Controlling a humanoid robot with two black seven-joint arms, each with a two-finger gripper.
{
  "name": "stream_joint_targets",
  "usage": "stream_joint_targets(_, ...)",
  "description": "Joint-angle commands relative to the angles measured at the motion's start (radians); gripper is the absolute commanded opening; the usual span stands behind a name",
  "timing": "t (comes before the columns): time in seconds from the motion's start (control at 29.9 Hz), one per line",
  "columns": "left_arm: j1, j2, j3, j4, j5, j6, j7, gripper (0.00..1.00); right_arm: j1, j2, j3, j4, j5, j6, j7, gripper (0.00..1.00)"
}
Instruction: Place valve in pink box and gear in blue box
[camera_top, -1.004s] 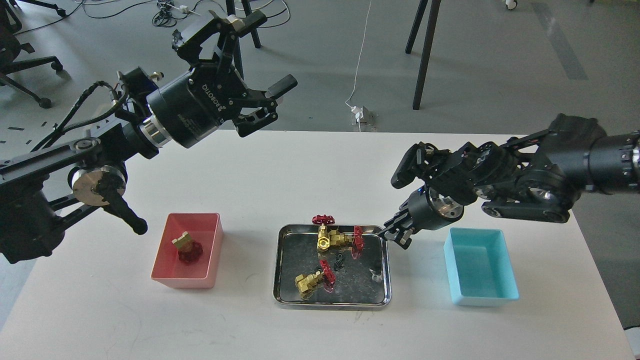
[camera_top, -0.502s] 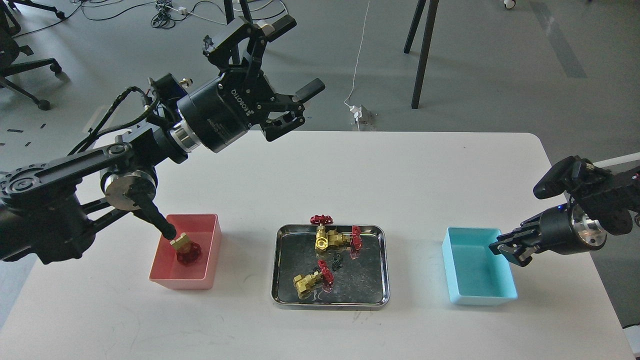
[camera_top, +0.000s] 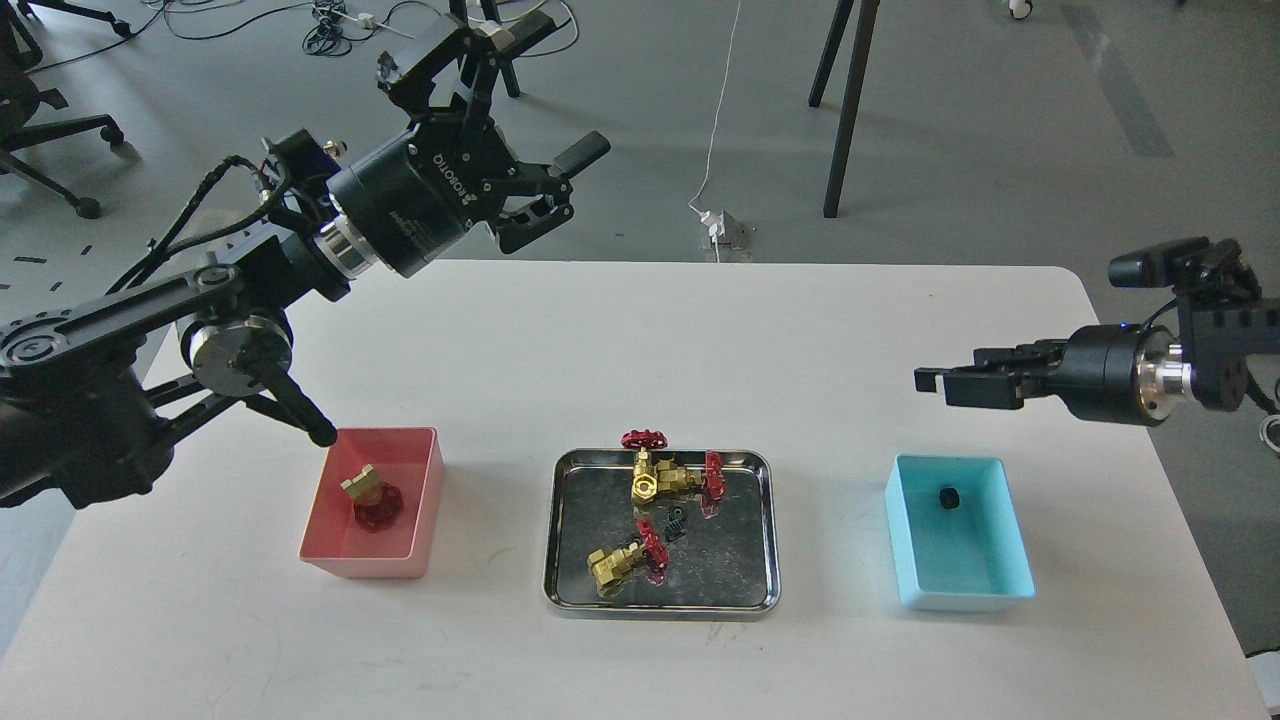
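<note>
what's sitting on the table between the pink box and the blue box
In the head view, the steel tray lies between the pink box and the blue box, holding brass valves and a small black part.

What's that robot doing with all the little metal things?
It is sorting parts from the shiny steel tray. One brass valve with a dark red handwheel lies in the salmon-pink plastic bin, and a tiny black gear sits in the light cyan bin. Both grippers, left and right, hover empty.

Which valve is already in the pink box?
The valve left of the steel tray, alone inside the pink box; the others lie in the tray.
</note>
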Motion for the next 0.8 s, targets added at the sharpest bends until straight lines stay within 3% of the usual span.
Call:
stream_joint_targets(0.0, -0.035, -0.006, -0.045, 0.096, -0.001, -0.032, 0.000, 0.99, -0.006, -0.017, 0.224, -0.026, 0.386, 0.001, 0.000, 1.00)
stream_joint_targets(0.13, -0.111, -0.014, -0.082, 0.187, -0.013, -0.075, 0.000, 0.99, -0.010, -0.005, 0.458, -0.160, 0.775, 0.053, 0.000, 1.00)
stream_joint_targets(0.23, -0.153, -0.053, -0.117, 0.278, -0.016, -0.075, 0.000, 0.99, -0.009, 0.007, 0.561, -0.237, 0.961, 0.210, 0.001, 1.00)
stream_joint_targets(0.3, -0.151, -0.084, -0.166, 0.370, -0.022, -0.075, 0.000, 0.99, -0.026, 0.003, 0.569, -0.249, 1.053, 0.374, 0.009, 1.00)
stream_joint_targets(0.33, -0.145, -0.104, -0.195, 0.427, -0.035, -0.075, 0.000, 0.99, -0.047, 0.003, 0.570, -0.252, 1.084, 0.396, 0.012, 1.00)
stream_joint_targets(0.4, -0.128, -0.144, -0.227, 0.509, -0.068, -0.075, 0.000, 0.99, -0.098, 0.004, 0.582, -0.258, 1.131, 0.396, 0.036, 1.00)
stream_joint_targets(0.47, -0.086, -0.173, -0.243, 0.552, -0.116, -0.075, 0.000, 0.99, -0.142, 0.013, 0.581, -0.261, 1.179, 0.396, 0.111, 1.00)
stream_joint_targets(0.77, 0.069, -0.264, -0.255, 0.569, -0.144, -0.075, 0.000, 1.00, -0.308, 0.280, 0.631, -0.413, 1.225, 0.396, 0.114, 1.00)
